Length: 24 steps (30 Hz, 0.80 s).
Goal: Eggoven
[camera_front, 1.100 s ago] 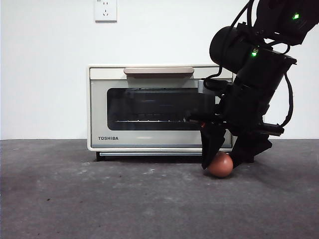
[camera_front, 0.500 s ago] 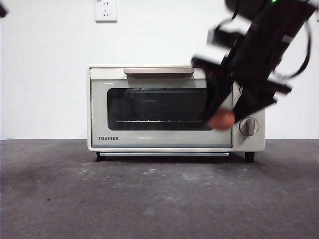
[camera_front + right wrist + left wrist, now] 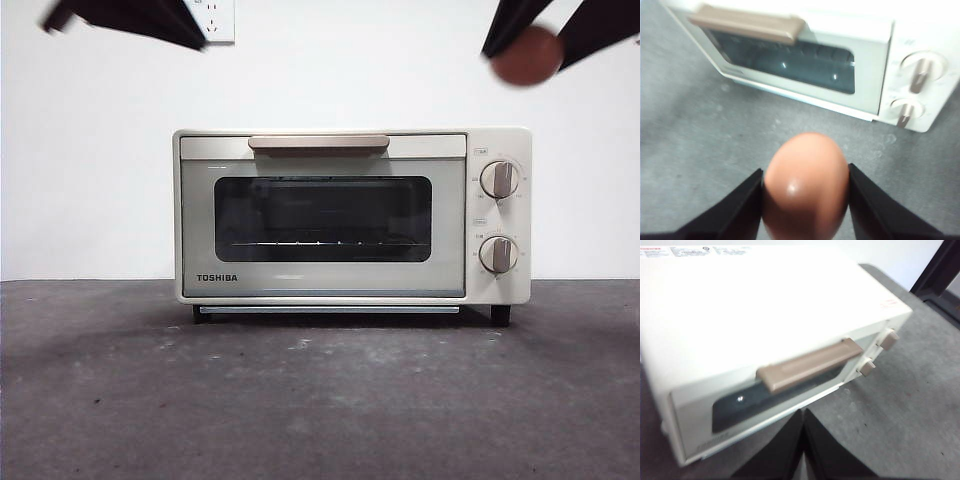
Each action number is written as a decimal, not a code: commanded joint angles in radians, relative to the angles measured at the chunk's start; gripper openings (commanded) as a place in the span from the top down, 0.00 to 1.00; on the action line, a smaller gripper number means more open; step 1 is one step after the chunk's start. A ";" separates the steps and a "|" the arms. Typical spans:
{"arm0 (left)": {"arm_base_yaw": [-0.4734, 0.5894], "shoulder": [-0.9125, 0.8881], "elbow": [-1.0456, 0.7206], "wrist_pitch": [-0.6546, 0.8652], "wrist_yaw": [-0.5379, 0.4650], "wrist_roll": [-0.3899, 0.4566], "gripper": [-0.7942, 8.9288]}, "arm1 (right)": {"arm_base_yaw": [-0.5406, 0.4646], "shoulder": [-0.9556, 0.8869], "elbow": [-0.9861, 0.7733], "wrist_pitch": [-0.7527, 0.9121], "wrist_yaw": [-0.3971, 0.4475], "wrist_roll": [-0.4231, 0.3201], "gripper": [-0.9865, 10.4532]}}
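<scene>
Right wrist view: smooth reddish-brown egg [image 3: 806,186] clamped between right gripper's [image 3: 805,192] jaws — left gripper's [image 3: 804,421] pressed together (oven [image 3: 350,215] door closed).

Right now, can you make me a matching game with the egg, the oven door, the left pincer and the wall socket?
Column one:
1. egg
2. oven door
3. left pincer
4. wall socket

Column two:
A. shut, holding nothing, above the toaster oven
B. on the white wall above the oven
C. pinched in the right pincer, high in the air
D. closed, tan handle along its top

Pairs: 1-C, 2-D, 3-A, 4-B
</scene>
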 commanded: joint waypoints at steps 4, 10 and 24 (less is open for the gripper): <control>-0.050 0.193 0.154 0.026 -0.031 0.039 0.91 | 0.007 -0.098 0.016 -0.030 0.002 -0.016 0.91; -0.087 0.315 0.238 0.046 -0.077 0.061 0.91 | 0.007 -0.163 0.016 -0.062 0.008 -0.032 0.91; -0.115 0.414 0.249 0.127 -0.134 0.080 0.91 | 0.007 -0.190 0.016 -0.066 0.007 -0.036 0.91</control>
